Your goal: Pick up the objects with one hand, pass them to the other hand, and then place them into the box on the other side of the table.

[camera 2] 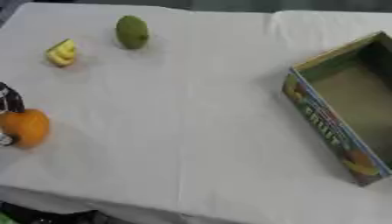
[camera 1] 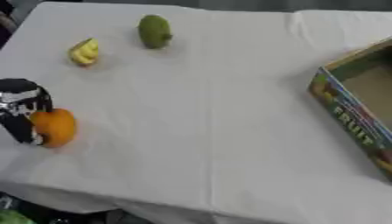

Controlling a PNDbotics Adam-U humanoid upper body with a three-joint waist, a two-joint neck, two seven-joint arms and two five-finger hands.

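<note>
An orange fruit (camera 1: 57, 127) sits near the left edge of the white-clothed table (camera 1: 207, 113). My left hand (camera 1: 21, 107), black with silver, comes in from the left and lies against the fruit's left side, its fingers (camera 1: 29, 132) curled round it. A yellow banana-like piece (camera 1: 84, 51) and a green oval fruit (camera 1: 155, 31) lie at the far left of the table. The open cardboard box (camera 2: 321, 122), with a colourful "FRUIT" print on its wall, stands at the right edge. My right hand shows in neither view.
The table's front edge (camera 1: 176, 203) runs along the bottom, with dark floor and something green (camera 1: 11, 217) below it at the lower left. The cloth has a fold near the far right corner.
</note>
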